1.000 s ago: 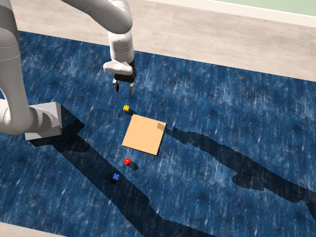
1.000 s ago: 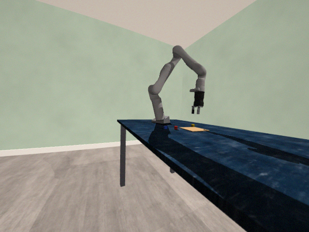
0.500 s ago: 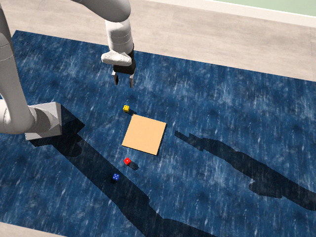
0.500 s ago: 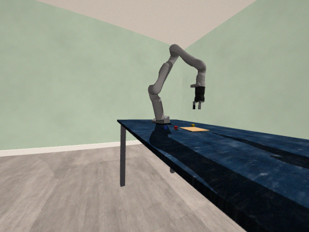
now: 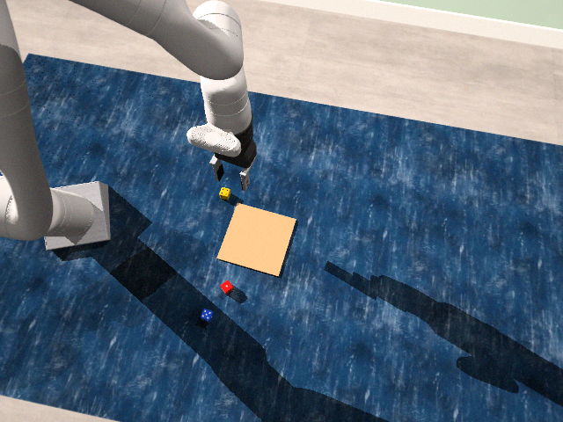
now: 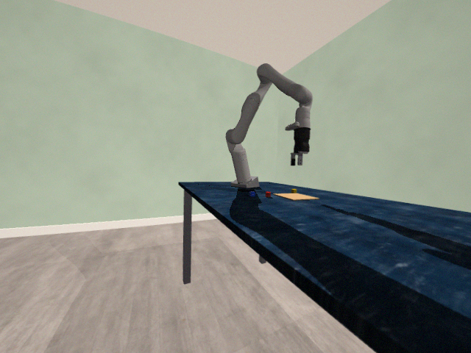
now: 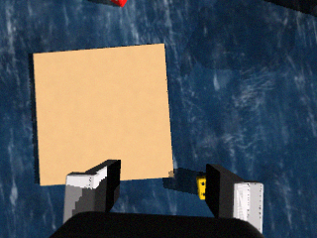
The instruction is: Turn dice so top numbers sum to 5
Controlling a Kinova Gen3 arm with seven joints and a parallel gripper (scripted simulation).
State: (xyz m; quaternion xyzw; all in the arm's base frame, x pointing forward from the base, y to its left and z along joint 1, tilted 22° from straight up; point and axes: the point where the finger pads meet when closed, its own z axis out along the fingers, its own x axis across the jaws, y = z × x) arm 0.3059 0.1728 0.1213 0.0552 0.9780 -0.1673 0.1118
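Observation:
A tan square mat (image 5: 257,238) lies flat on the dark blue table. A yellow die (image 5: 224,193) sits on the table just off the mat's far corner. A red die (image 5: 226,287) with one pip up and a blue die (image 5: 207,314) with several pips up sit on the table off the mat's near side. My gripper (image 5: 231,176) is open and empty, well above the table, over the yellow die. In the wrist view the mat (image 7: 101,111) fills the left, the yellow die (image 7: 201,186) peeks out beside the right finger, and the red die (image 7: 118,2) shows at the top edge.
The arm's grey base (image 5: 76,221) stands on the table left of the mat. The arm's long shadows cross the table. The table's near edge lies below the blue die.

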